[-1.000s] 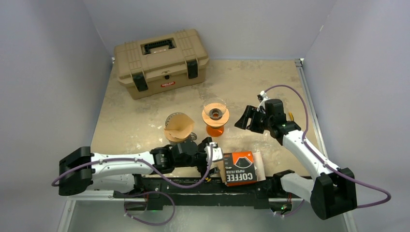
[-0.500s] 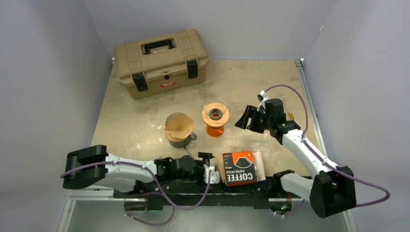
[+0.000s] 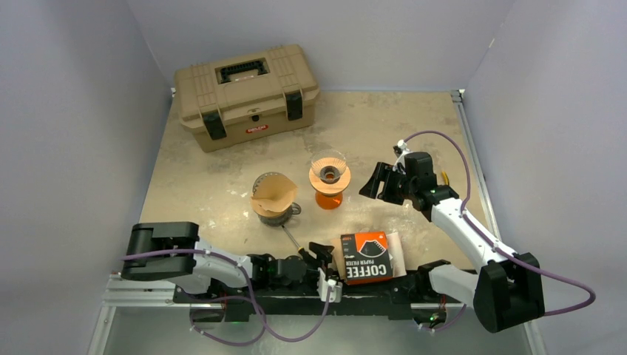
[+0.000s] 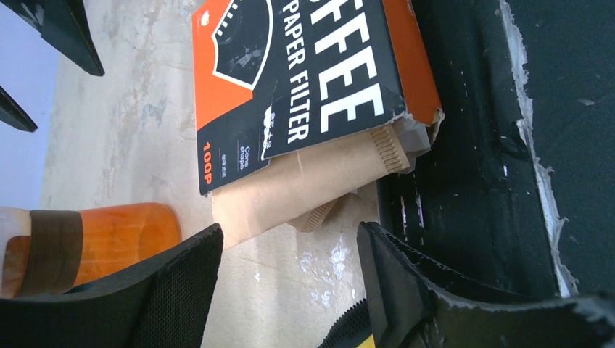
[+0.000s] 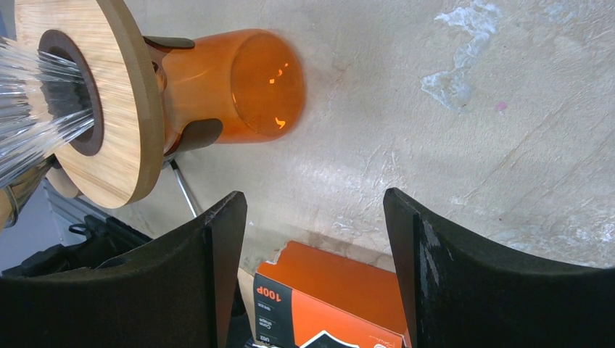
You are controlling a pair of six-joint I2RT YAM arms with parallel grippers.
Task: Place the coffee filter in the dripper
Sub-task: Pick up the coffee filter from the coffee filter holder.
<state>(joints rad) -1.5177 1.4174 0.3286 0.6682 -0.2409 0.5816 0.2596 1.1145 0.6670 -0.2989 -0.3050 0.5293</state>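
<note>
A brown paper coffee filter [image 3: 272, 189] sits opened in the dark dripper [image 3: 276, 215] at the table's middle. A glass dripper [image 3: 329, 164] with a wooden collar [image 5: 116, 101] stands on an orange glass base [image 3: 329, 200] to its right. My left gripper [image 3: 325, 268] is open and empty, low at the near edge, next to the coffee filter box [image 3: 366, 257]. In the left wrist view [image 4: 290, 290] brown filters [image 4: 312, 181] stick out of the box [image 4: 304, 80]. My right gripper [image 3: 377, 181] is open and empty, right of the orange base [image 5: 239, 83]; its jaws stand wide apart in the right wrist view [image 5: 315, 268].
A tan toolbox [image 3: 246, 95] stands shut at the back left. A thin metal rod [image 3: 290, 238] lies in front of the dark dripper. The black rail [image 4: 464, 145] runs along the near edge beside the box. Grey walls enclose the table.
My left arm has moved lower at the near edge beside the filter box. The right arm has not moved. The filter stays in the dripper.
</note>
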